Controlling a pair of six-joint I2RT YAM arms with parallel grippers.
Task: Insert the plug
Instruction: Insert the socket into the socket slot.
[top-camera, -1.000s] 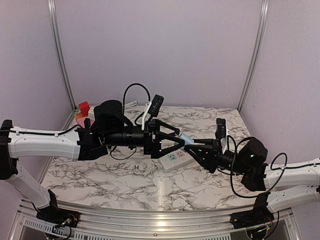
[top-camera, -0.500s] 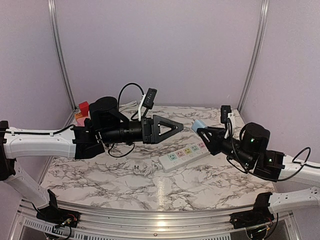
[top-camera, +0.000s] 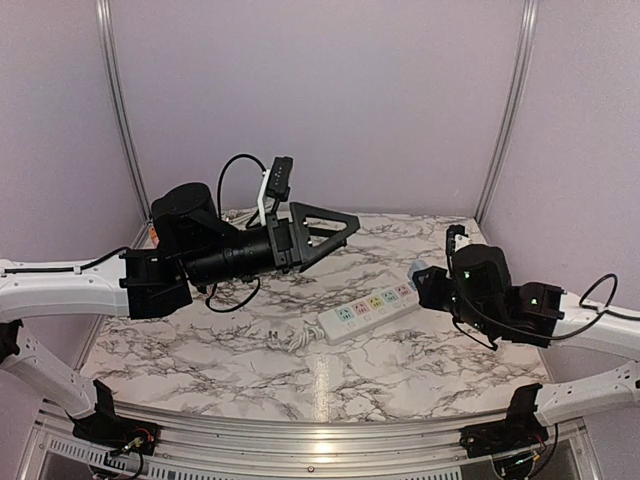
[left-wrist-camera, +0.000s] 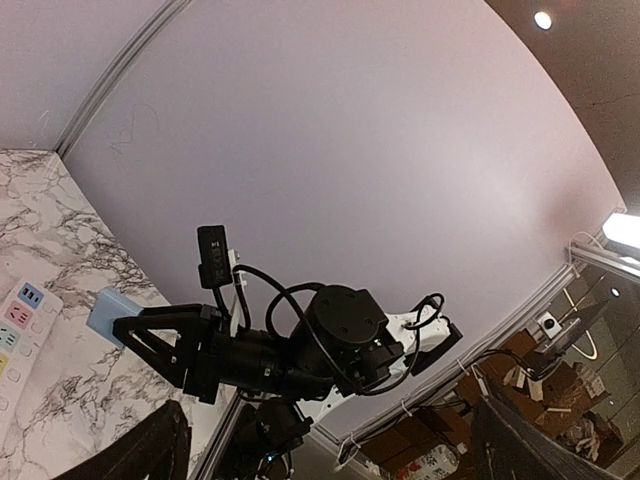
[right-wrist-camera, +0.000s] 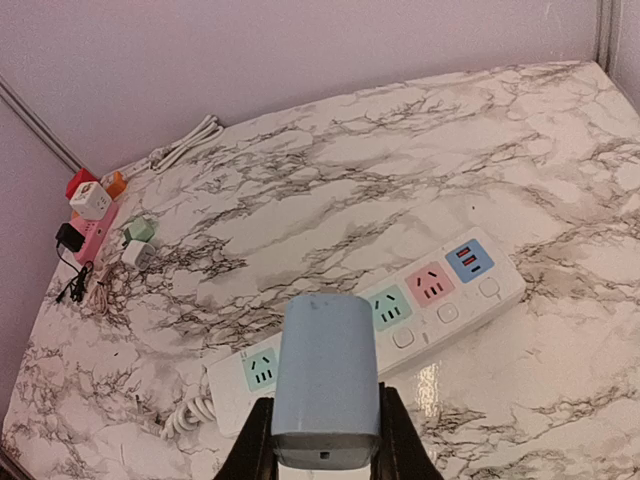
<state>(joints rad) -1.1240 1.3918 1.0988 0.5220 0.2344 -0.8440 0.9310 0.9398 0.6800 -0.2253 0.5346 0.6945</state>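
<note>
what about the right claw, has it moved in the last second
Yes: the right claw, holding the blue plug, drew back rightward, from over the middle of the power strip to its right end.

On the table (top-camera: 200, 340), right of centre: power strip (top-camera: 368, 311), slanting from near-left to far-right. Off its near-left end, on the tabletop, a bunched cord (top-camera: 290, 342). In the far-left corner, a cluster of small adapters (right-wrist-camera: 98, 215) close to the side wall; further back, along the rear wall, a loose cable (right-wrist-camera: 185, 145). Raised above the table, left of and behind the strip, well apart from it: left gripper (top-camera: 345, 225). By the strip's far-right end, also raised: right gripper (top-camera: 428, 283), with the plug (right-wrist-camera: 325, 375) between its fingers, apart from the strip.
</note>
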